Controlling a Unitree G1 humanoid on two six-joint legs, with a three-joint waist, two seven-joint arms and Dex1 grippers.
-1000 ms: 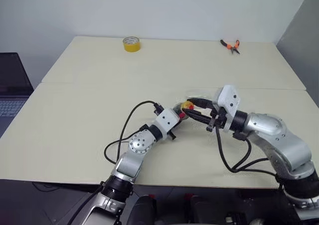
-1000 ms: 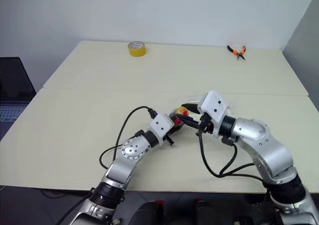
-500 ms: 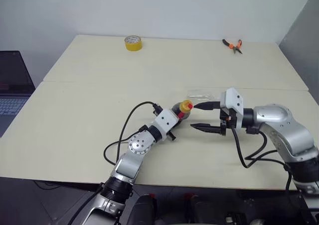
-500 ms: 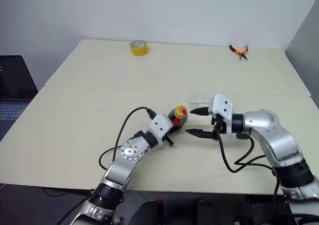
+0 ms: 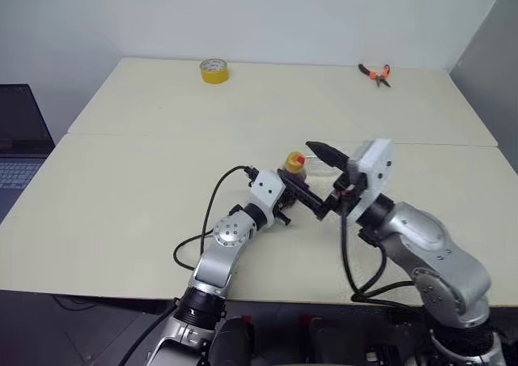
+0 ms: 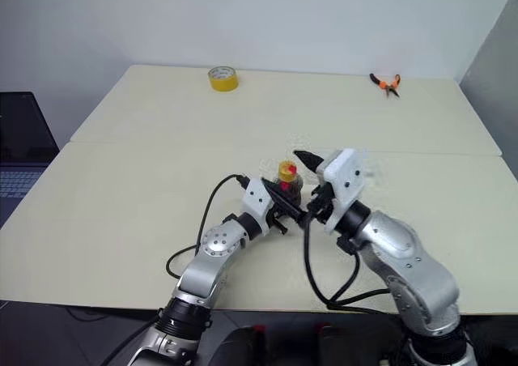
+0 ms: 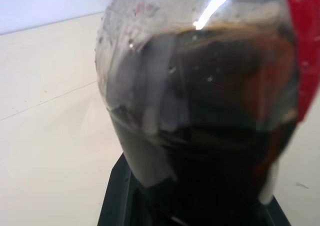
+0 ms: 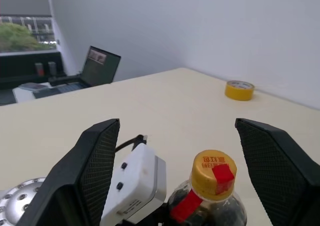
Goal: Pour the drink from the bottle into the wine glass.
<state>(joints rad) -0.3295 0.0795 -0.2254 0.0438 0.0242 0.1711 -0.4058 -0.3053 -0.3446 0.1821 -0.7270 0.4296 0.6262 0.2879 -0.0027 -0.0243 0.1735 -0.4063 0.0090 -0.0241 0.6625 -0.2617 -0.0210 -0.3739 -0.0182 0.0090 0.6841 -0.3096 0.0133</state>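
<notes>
Bottle: small squat clear plastic bottle (image 5: 293,172) with a bulbous body, narrow neck and yellow screw cap (image 8: 213,171), a strip of red tape running over the cap and down the shoulder. Stands upright near the middle of the near half of the pale cream table (image 5: 146,180). Contents: dark brown-red, almost black drink (image 7: 220,116), seen through the plastic in the left wrist view, filling the lower body to a level line below the shoulder, with glints of light on the wall above it. Left gripper (image 5: 290,194), black-fingered on a white wrist housing, clamped tight around the bottle's body from the near left side. Right gripper (image 8: 190,151), two black textured fingers (image 8: 97,156), spread wide apart on either side of the bottle's cap, touching nothing; in the head views it hangs just right of and above the bottle. Clear wine glass: partly hidden behind the right gripper, just right of the bottle; its pose cannot be told. Yellow tape roll (image 5: 213,70): well beyond the bottle, at the far left. Orange-handled pliers (image 5: 375,74): well beyond the bottle, at the far right. Dark laptop (image 5: 20,139): off the table, far left of the bottle.
</notes>
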